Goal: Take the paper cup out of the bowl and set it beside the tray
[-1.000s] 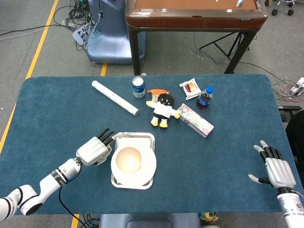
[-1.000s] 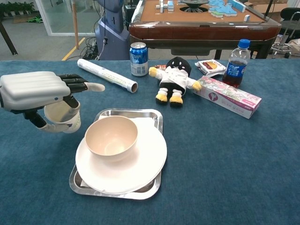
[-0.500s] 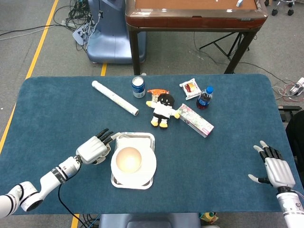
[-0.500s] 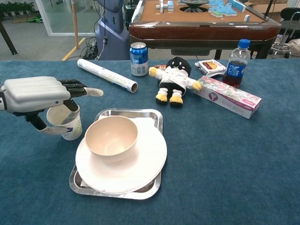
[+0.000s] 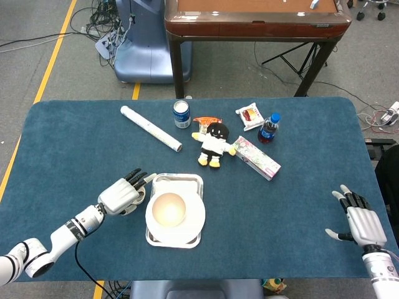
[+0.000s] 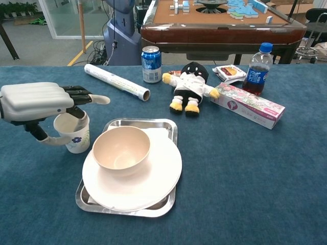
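The paper cup point(image 6: 73, 132) now stands lower, beside the tray point(image 6: 115, 124).

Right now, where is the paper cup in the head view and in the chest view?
Head view: the paper cup is mostly hidden under the left hand, just left of the tray.
Chest view: the cup stands upright left of the tray, under the left hand.
Shared landmark: the bowl on the plate.

Bright, even indoor light, soft faint shadows, both views sharp and glare-free.
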`<state>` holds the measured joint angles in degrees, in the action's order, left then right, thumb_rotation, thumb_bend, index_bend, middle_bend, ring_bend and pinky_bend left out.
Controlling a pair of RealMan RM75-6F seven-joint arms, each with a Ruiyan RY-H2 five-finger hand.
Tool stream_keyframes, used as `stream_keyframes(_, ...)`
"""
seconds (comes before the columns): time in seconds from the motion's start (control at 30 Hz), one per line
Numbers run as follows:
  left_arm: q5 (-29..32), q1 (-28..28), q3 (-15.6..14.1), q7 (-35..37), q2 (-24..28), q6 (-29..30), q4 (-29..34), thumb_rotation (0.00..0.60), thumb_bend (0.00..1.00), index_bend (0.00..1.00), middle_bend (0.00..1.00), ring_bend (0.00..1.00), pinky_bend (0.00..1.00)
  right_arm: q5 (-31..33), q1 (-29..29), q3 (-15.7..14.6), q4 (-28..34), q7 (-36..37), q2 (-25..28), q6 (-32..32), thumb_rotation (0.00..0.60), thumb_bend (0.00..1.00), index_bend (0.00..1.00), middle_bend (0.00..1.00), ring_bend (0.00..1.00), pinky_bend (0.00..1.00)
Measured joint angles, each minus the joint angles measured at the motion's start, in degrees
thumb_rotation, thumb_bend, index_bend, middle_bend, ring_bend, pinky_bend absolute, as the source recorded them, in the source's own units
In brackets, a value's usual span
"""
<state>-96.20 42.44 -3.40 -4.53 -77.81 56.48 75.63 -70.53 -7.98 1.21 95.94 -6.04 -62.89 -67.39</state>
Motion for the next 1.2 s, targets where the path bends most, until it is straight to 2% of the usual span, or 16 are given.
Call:
stream_keyframes(0.23, 1.74, -0.48, 0.06, -2.67, 2.03, -0.81, 2.93, 0.6, 0.32, 0.39, 0.0, 0.0, 0.0, -0.04, -0.08, -0.11, 0.07, -0.21, -0.07, 0.13, 0.6, 0.22, 0.0, 0.0, 0.0, 0.0)
stream_keyframes(0.73, 6.62, -3.51, 0.87, -13.65, 8.89, 0.09, 15.15, 0.6, 0.32, 0.33, 0.0, 0.0, 0.0, -1.44, 0.23, -0.58, 0.94, -0.76, -0.02, -1.04, 0.6, 0.22, 0.0, 0.0, 0.0, 0.0)
stream_keyframes(0.97, 8.26, -6.91, 1.21, -17.4, 13.78, 4.78, 21.32, 0.6, 0.32, 0.19, 0.0, 0.0, 0.0, -2.56, 0.72, -0.79, 1.49, -0.73, 0.26, -2.35, 0.6, 0.22, 0.0, 0.0, 0.0, 0.0)
stream_keyframes(1.2, 8.8, -11.83, 1.26, -14.91, 17.47, 11.47, 24.05, 0.6, 0.32, 0.04, 0.0, 0.0, 0.0, -4.69, 1.44, -1.27, 2.29, -0.63, 0.64, -4.15, 0.6, 0.22, 0.0, 0.0, 0.0, 0.0)
